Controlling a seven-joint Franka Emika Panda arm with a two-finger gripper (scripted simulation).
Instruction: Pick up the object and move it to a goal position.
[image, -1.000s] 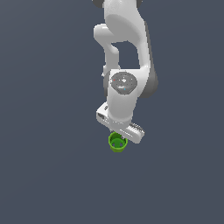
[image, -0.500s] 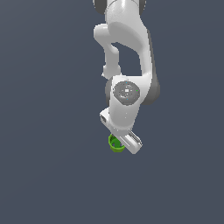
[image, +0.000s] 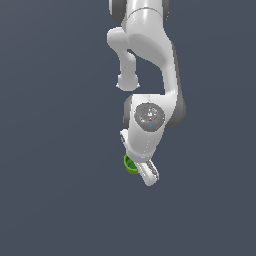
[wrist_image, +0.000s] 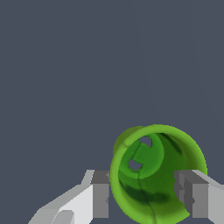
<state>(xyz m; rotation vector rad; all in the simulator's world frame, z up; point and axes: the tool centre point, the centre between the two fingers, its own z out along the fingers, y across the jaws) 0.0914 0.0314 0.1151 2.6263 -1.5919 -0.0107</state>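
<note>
The object, a small bright green cup (image: 130, 165) with a hollow top, stands on the dark grey floor. In the exterior view the white arm's hand hangs right over it and hides most of it; only its edge shows on the exterior view's left of the gripper (image: 148, 176). In the wrist view I look down into the cup (wrist_image: 151, 175). The gripper (wrist_image: 144, 192) is open and straddles it. One finger (wrist_image: 100, 194) sits just outside the cup's wall. The other finger (wrist_image: 192, 194) overlaps the opposite rim. I cannot tell whether the pads touch the cup.
Only the plain dark grey floor (image: 50, 200) surrounds the cup. The arm's upper links (image: 145, 45) rise toward the top of the exterior view. No goal marker shows.
The arm's wrist and hand have turned and lowered over the cup, covering more of it. The cup has stayed in the same spot.
</note>
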